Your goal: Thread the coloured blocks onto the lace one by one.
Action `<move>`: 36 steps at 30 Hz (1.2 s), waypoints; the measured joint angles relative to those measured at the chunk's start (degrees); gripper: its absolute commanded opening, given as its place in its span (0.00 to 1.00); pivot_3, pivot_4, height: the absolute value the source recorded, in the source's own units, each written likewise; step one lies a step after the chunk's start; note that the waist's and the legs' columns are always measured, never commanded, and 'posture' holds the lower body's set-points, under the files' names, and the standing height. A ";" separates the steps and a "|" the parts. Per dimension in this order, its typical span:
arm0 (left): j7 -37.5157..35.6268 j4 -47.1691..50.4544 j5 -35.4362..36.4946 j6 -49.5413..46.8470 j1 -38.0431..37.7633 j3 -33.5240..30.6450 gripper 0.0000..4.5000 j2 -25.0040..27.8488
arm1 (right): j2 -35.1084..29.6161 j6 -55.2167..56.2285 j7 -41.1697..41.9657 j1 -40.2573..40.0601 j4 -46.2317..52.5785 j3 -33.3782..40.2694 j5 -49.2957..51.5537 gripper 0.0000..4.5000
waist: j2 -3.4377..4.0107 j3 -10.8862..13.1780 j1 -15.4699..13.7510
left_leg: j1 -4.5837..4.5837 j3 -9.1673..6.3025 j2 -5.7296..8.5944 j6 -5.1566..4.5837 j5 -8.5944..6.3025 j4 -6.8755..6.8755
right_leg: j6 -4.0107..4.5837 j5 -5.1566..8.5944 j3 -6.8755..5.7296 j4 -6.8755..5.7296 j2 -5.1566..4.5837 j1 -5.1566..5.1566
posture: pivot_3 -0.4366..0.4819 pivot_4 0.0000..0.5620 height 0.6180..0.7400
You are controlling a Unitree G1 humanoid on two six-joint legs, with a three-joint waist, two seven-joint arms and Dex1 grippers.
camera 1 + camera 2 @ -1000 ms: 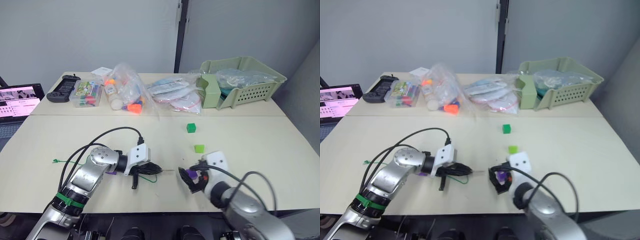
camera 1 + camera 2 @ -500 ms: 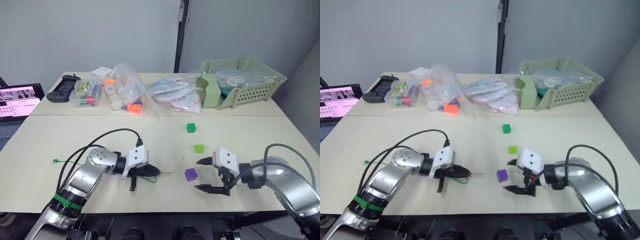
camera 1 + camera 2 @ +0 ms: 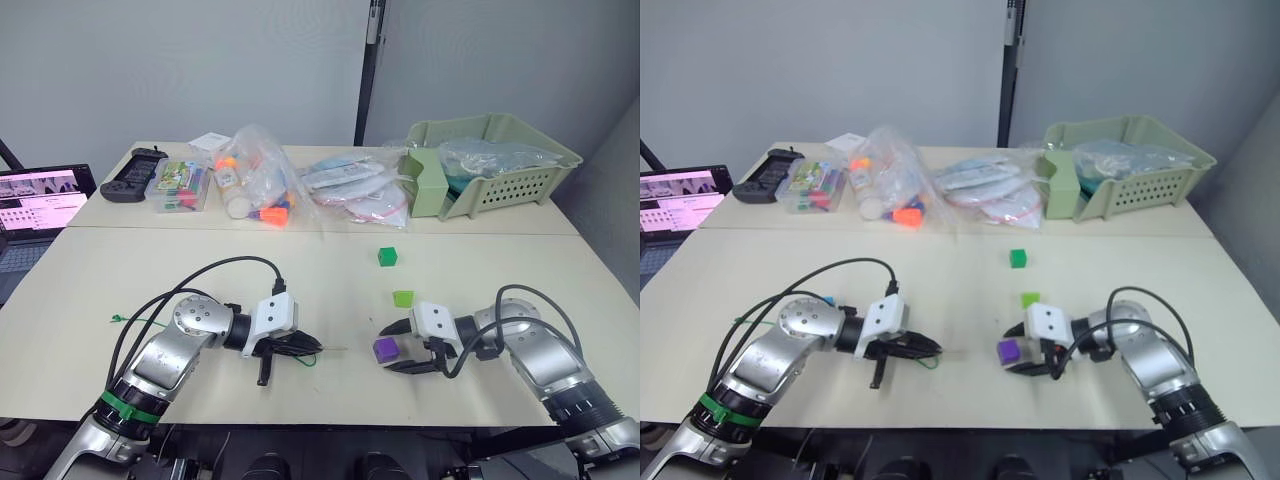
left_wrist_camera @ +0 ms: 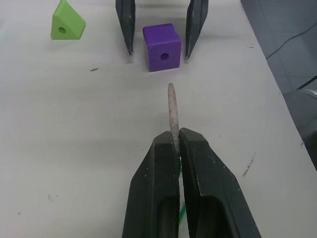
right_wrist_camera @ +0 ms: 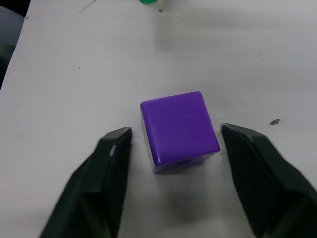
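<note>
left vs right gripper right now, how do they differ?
The left gripper is shut on the lace, its pale tip aimed at the purple block. The right gripper is open, one finger on each side of that block, gaps showing. Both hang low over the table, facing each other.

This looks like an office or lab room. It has plain tables (image 3: 520, 262), a laptop (image 3: 30, 200), a grey wall (image 3: 180, 70) and a basket (image 3: 500, 165) of bagged things.

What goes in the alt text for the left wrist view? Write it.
The left gripper, shut on the lace, aims its pale tip at the hole in a purple cube standing between the right gripper's open fingers. A green block lies nearby on the table.
</note>
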State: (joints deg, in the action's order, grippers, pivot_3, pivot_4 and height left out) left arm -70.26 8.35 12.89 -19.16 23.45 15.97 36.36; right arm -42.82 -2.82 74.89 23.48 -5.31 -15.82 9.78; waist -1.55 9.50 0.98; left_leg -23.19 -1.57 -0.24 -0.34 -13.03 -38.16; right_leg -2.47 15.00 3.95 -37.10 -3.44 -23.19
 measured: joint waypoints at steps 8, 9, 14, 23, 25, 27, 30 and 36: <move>1.94 1.77 -3.26 -2.46 1.97 3.71 0.00 -0.76 | 1.30 -2.48 -2.04 -0.27 1.47 0.11 -0.14 0.26 | 0.00 0.00 -0.11 | 0.01 0.00 0.07 0.00 0.00 0.00 | 0.01 0.00 0.00 -0.02 0.01 0.01 | 0.48 0.27 1.00; 2.44 1.76 -3.89 -2.66 2.31 4.36 0.00 -1.12 | 1.37 -3.08 -2.45 -0.42 2.09 0.09 -0.21 0.26 | 0.00 0.00 -0.15 | 0.00 0.00 0.07 0.00 0.00 -0.01 | 0.01 0.00 0.00 -0.02 0.01 0.01 | 0.48 0.27 1.00; 5.00 1.89 -6.20 -4.62 3.77 6.50 0.00 -2.79 | 1.44 -7.39 -3.55 -1.41 6.29 -0.27 -0.51 0.26 | 0.00 0.00 -0.17 | 0.00 0.00 0.08 0.00 0.00 -0.04 | 0.01 0.00 0.00 -0.03 0.01 0.01 | 0.48 0.27 1.00; 6.15 2.08 -6.26 -5.92 3.92 6.76 0.00 -2.85 | 1.56 -11.23 -4.08 -1.74 8.18 -0.43 -0.49 0.26 | 0.00 0.00 -0.16 | 0.00 0.00 0.08 0.00 0.00 -0.05 | 0.01 0.00 0.00 -0.04 0.01 0.02 | 0.48 0.27 1.00; 6.14 2.08 -6.26 -6.03 4.11 6.77 0.00 -2.87 | 1.63 -11.44 -4.12 -1.72 8.20 -0.42 -0.48 0.26 | 0.00 0.00 -0.16 | 0.01 0.00 0.08 0.00 0.00 -0.05 | 0.01 0.00 -0.01 -0.04 0.02 0.02 | 0.48 0.27 1.00; 6.15 2.08 -6.26 -6.18 4.84 7.04 0.00 -3.04 | 1.69 -11.64 -4.15 -1.68 8.21 -0.42 -0.48 0.26 | 0.00 0.00 -0.16 | 0.01 0.00 0.08 0.00 0.00 -0.06 | 0.00 0.00 -0.01 -0.04 0.02 0.02 | 0.48 0.27 1.00; 6.15 2.18 -6.24 -6.19 5.45 7.50 0.00 -3.39 | 1.99 -12.24 -4.16 -1.57 8.24 -0.43 -0.48 0.26 | 0.00 0.00 -0.06 | 0.02 0.01 0.08 0.00 0.00 -0.06 | 0.00 0.00 -0.01 -0.05 0.02 0.03 | 0.48 0.27 1.00; 5.81 2.19 -6.20 -6.77 5.51 7.93 0.00 -3.33 | 3.17 -13.80 -4.98 -1.12 8.26 -0.50 -0.63 0.26 | 0.00 0.00 0.04 | 0.03 0.01 0.07 0.00 0.00 -0.07 | 0.01 -0.01 -0.01 -0.08 0.04 0.03 | 0.48 0.27 1.00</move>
State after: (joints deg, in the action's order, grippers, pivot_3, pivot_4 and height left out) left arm -64.45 10.54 6.69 -25.93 28.96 23.91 33.03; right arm -39.64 -16.63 69.91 22.36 2.95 -16.32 9.15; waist -1.55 9.50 1.02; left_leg -23.16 -1.56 -0.17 -0.34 -13.03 -38.23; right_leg -2.46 15.00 3.95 -37.19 -3.40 -23.16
